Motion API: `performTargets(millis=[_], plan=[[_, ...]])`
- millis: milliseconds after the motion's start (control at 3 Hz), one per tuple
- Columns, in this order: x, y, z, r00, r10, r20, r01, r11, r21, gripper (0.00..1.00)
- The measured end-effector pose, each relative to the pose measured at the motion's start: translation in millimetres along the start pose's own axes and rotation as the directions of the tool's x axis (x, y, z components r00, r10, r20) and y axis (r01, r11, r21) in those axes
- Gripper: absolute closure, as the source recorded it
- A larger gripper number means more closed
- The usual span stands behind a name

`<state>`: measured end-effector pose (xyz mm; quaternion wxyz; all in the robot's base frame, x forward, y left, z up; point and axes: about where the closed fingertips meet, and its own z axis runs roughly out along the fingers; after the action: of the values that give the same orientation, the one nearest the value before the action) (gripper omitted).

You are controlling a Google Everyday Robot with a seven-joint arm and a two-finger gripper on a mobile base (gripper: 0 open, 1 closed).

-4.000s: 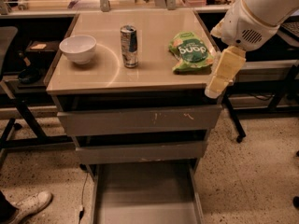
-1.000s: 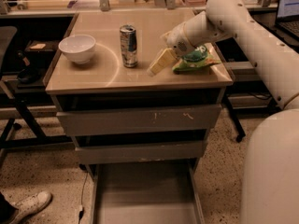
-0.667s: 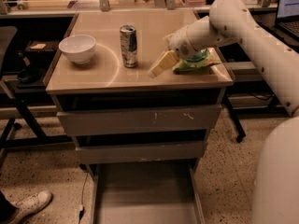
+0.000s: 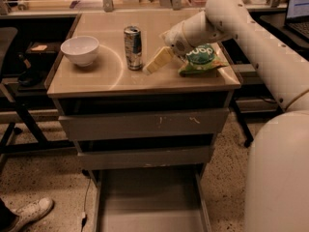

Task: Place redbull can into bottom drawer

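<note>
The redbull can (image 4: pixel 133 47) stands upright near the middle of the tan cabinet top (image 4: pixel 96 79). My gripper (image 4: pixel 155 63) hangs low over the top just to the right of the can, angled down toward its base and a short gap away from it. The arm reaches in from the right. Below, the bottom drawer (image 4: pixel 149 207) is pulled out toward the camera, with a bare grey floor and nothing in it. The two drawers above it are closed.
A white bowl (image 4: pixel 79 50) sits at the left of the top. A green snack bag (image 4: pixel 203 57) lies at the right, under my arm. A white shoe (image 4: pixel 29 211) shows on the floor at lower left, and desks and chair legs flank the cabinet.
The arm swung in from the right side of the cabinet to over the top. In the last second the gripper edged slightly left toward the can. The can has not moved.
</note>
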<state>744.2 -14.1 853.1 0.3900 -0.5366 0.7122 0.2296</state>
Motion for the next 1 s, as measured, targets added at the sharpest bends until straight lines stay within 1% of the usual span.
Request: performTargets(millis=[667,1000], plan=[[-18,-8,20,1.000,-0.002,0.018,0.003,0.9995,-0.031,0.00],[-28,-6,34,1.000,-0.005,0.015,0.006,0.9982,-0.060,0.00]])
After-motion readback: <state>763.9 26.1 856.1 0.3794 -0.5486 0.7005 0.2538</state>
